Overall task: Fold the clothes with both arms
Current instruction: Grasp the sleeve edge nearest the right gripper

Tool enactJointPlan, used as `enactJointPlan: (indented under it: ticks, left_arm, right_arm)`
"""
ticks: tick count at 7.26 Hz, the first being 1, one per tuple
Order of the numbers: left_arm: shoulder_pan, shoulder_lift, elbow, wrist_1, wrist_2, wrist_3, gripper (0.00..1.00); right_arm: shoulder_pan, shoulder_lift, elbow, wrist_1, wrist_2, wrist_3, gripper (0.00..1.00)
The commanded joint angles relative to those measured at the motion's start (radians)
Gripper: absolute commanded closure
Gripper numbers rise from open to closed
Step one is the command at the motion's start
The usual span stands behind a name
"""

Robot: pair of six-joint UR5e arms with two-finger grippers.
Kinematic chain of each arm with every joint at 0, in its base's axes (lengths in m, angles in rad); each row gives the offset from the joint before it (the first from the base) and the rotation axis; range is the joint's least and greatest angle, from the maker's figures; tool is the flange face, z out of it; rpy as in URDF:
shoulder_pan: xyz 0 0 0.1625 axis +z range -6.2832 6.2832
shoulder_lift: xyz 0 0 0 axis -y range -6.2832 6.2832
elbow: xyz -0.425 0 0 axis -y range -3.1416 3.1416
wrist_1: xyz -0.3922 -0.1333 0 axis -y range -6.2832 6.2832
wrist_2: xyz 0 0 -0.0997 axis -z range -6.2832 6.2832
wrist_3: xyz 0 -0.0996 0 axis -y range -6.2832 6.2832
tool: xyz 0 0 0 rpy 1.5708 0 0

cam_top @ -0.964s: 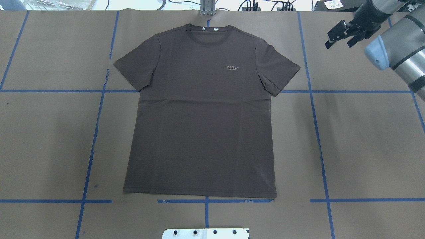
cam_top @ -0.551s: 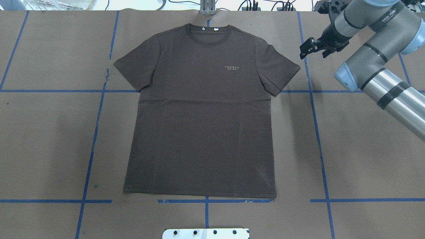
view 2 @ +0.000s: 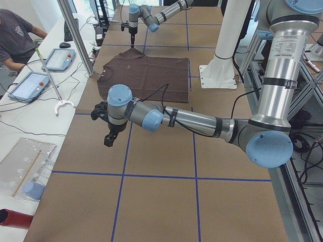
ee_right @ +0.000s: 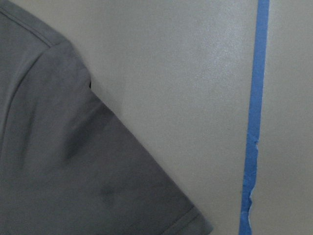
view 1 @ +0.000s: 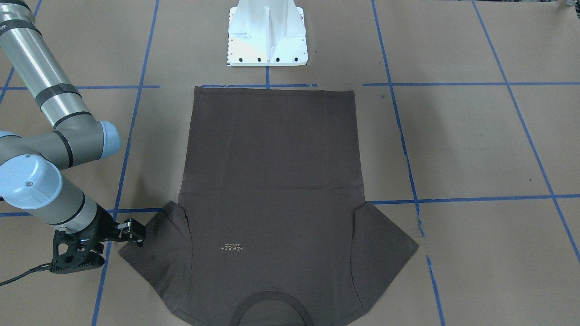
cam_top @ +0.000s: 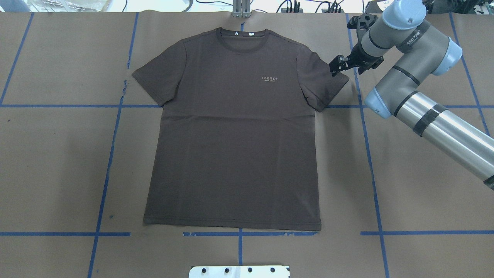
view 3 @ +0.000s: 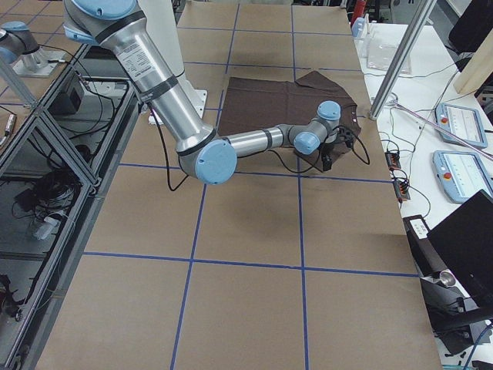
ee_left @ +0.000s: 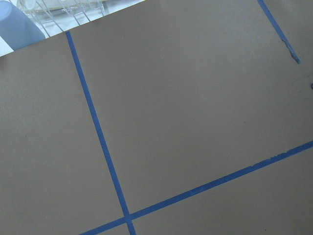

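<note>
- Dark brown-grey short-sleeved T-shirt of thin knit (cam_top: 231,154): lies flat and smooth, front up, in the middle of the table (cam_top: 424,185). Ribbed round collar (cam_top: 241,34) at the far edge, straight hem toward the white metal pedestal (view 1: 267,36). Small pale chest logo (cam_top: 269,78); both sleeves spread out.
- Table: matt brown paper cover, marked into squares by blue tape lines (cam_top: 369,154).
- Right gripper (cam_top: 347,68), black, on a grey tubular arm with light-blue joint caps: at the outer edge of the sleeve (cam_top: 328,83) on the robot's right. Jaws spread, grasping nothing; contact with the cloth cannot be told.
- Left gripper (view 2: 108,138), black: hangs over bare paper, well apart from the T-shirt. State of its jaws cannot be told.
- Clear shallow plastic tray (view 2: 22,164) on the white side bench (view 2: 20,121): holds a thin stick (view 2: 28,174); a pale-blue round cup (view 2: 33,189) sits at its near corner.
</note>
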Motion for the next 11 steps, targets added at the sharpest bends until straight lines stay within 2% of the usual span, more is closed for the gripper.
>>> enactJointPlan:
  ticks: [1, 4, 5, 6, 8, 9, 10, 11]
  left_arm:
    - [-0.001, 0.0, -0.011, 0.003, 0.001, -0.002, 0.0]
    - [-0.001, 0.002, -0.021, 0.005, 0.001, -0.002, 0.0]
    - [-0.001, 0.002, -0.021, 0.005, 0.001, -0.002, 0.0]
    - [-0.001, 0.002, -0.021, 0.005, 0.001, -0.002, 0.0]
    - [-0.001, 0.002, -0.025, 0.005, 0.0, 0.0, 0.0]
    - [-0.001, 0.002, -0.028, 0.005, 0.0, -0.002, 0.0]
    - [-0.001, 0.002, -0.031, 0.009, 0.001, -0.002, 0.0]
    - [-0.001, 0.002, -0.031, 0.009, 0.001, -0.002, 0.0]
  right_arm:
    - [-0.017, 0.006, -0.025, 0.002, -0.02, 0.001, 0.01]
    - [-0.018, 0.006, -0.048, 0.0, -0.02, 0.001, 0.03]
    - [-0.018, 0.006, -0.053, 0.0, -0.02, 0.001, 0.1]
    - [-0.018, 0.009, -0.053, 0.0, -0.02, 0.002, 0.26]
    - [-0.018, 0.009, -0.053, 0.0, -0.017, 0.002, 0.76]
    - [-0.018, 0.009, -0.053, 0.0, -0.015, 0.001, 0.96]
    - [-0.018, 0.009, -0.053, 0.0, -0.015, 0.001, 1.0]
    - [-0.018, 0.012, -0.051, 0.002, -0.014, 0.001, 1.0]
